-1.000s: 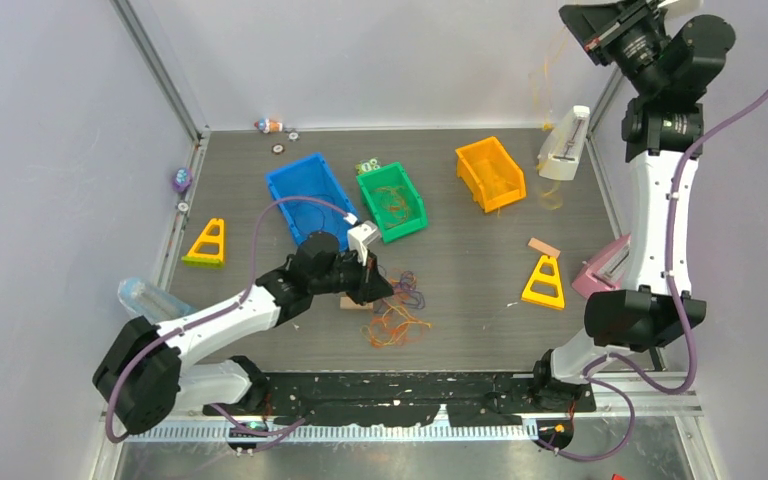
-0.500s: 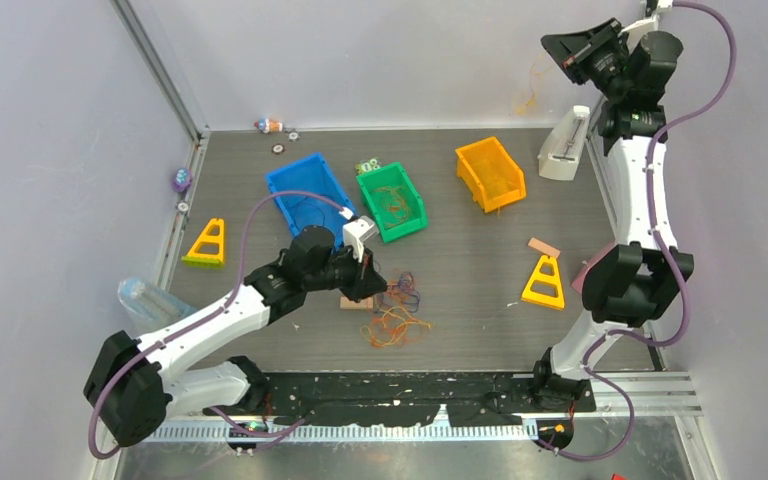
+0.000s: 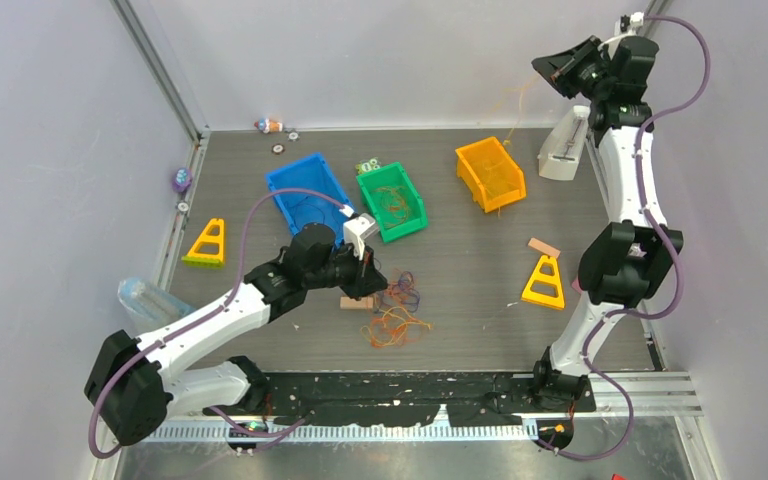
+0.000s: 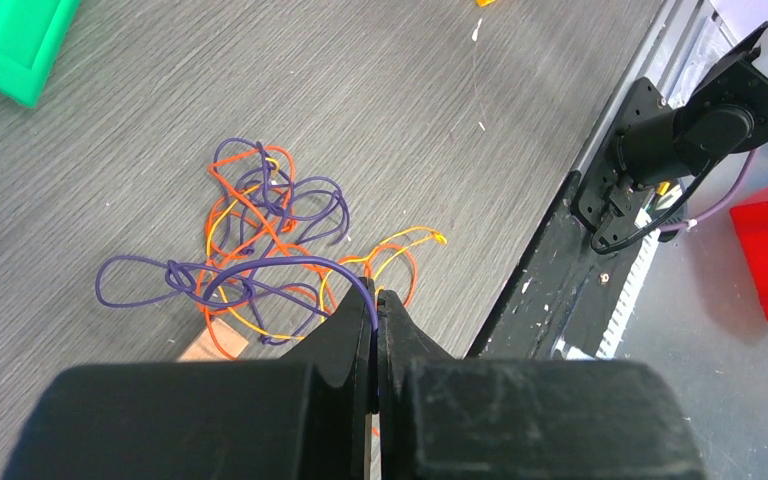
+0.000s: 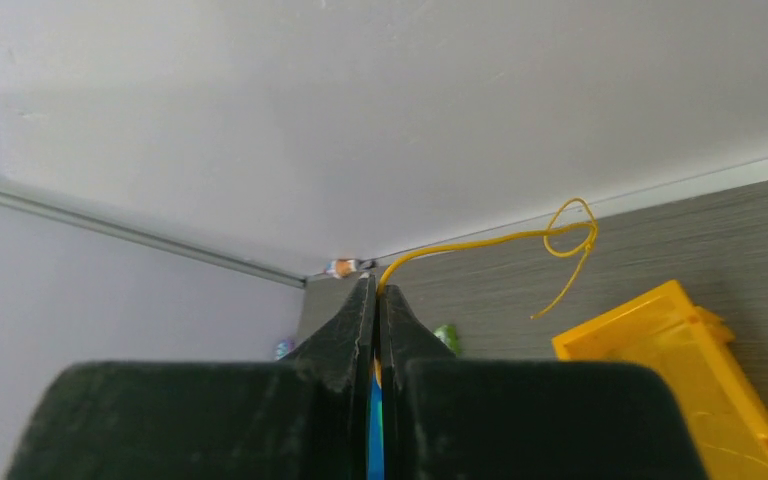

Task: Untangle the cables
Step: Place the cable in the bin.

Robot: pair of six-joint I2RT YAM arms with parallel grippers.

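2 robot arms work a grey table (image 3: 460,260), each with a single strand in its grip. The left gripper (image 4: 377,300), low over the table's near middle, has its jaws pressed together on a purple cable (image 4: 290,263), which arcs up from the tangle of cables (image 4: 260,230) to the pinched tips. That tangle, a loose knot of orange, yellow and purple strands, lies on the table just ahead of the left gripper, between the arm bases and the bins, with one edge over a small wooden block (image 4: 222,343). The right arm stands tall at the far right corner, and the right gripper (image 5: 377,288) is closed on 1 yellow cable (image 5: 490,238); the strand curves away from the fingertips through the air, ends in a small loop and hangs clear of the table, above the orange-yellow bin (image 5: 615,315). 3 bins sit in a row along the far half of the table: the blue bin (image 3: 278,200) with a thin dark loop inside, the green bin (image 3: 365,195) with orange strands inside, and the orange-yellow one at the right. 2 yellow triangular stands rest at the sides, the left stand (image 3: 207,243) well apart from the right stand (image 3: 544,283).
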